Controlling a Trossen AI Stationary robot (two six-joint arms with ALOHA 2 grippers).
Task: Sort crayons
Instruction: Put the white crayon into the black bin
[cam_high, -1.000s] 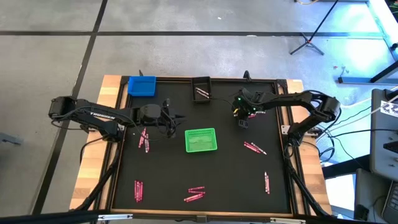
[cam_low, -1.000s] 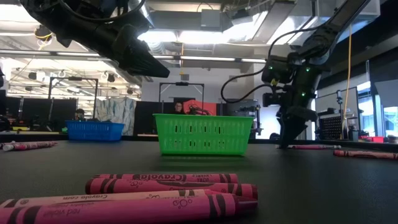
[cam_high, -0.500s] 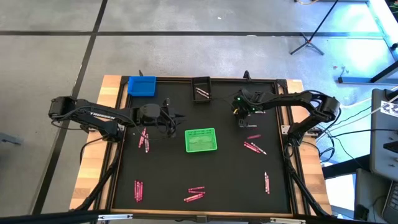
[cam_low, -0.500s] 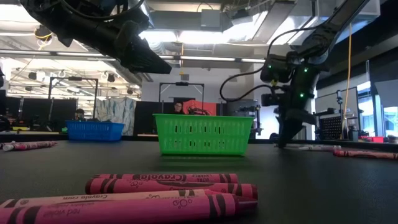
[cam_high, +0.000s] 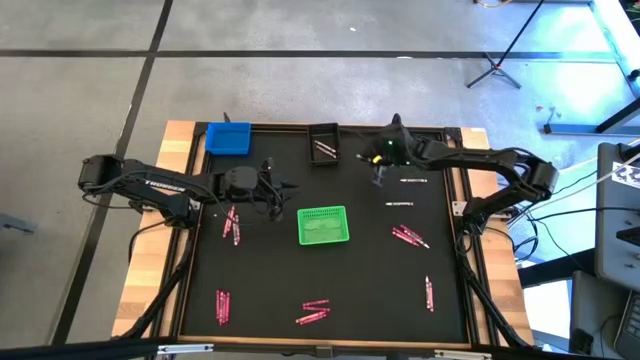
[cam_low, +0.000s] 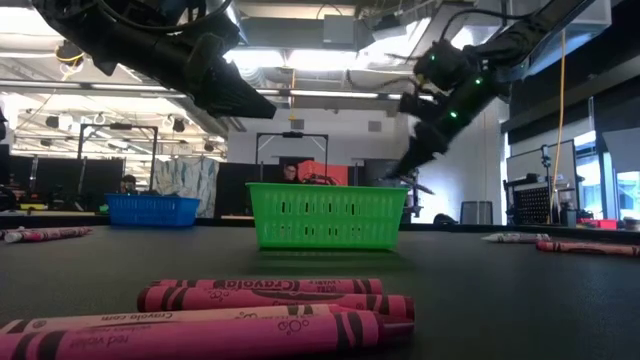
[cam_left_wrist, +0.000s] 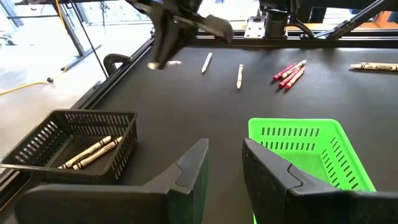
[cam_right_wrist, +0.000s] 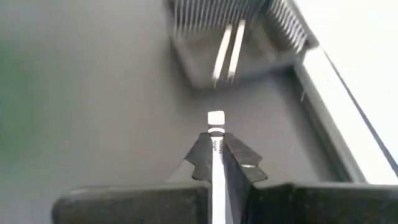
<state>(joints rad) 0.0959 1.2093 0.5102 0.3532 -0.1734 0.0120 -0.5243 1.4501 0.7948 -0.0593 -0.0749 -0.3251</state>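
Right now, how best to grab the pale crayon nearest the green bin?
Mid-length of the crayon, straight down from above, jaws across its long axis: it lies flat on the mat, thin, with nothing touching either side.

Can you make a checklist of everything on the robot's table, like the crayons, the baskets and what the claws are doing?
Surface: black table, wooden border.
Job's things: pink crayons in scattered groups; two pale crayons near the right arm; pale crayons inside the black bin.
Bins: green bin mid-table; blue bin at a far corner.
Clutter: nothing seen.
Claws: right claw shut on a white crayon, raised near the black bin; left claw open, hovering beside the green bin.
Cables: along both arms.
Surroundings: a person beyond the table, a stand on the floor.
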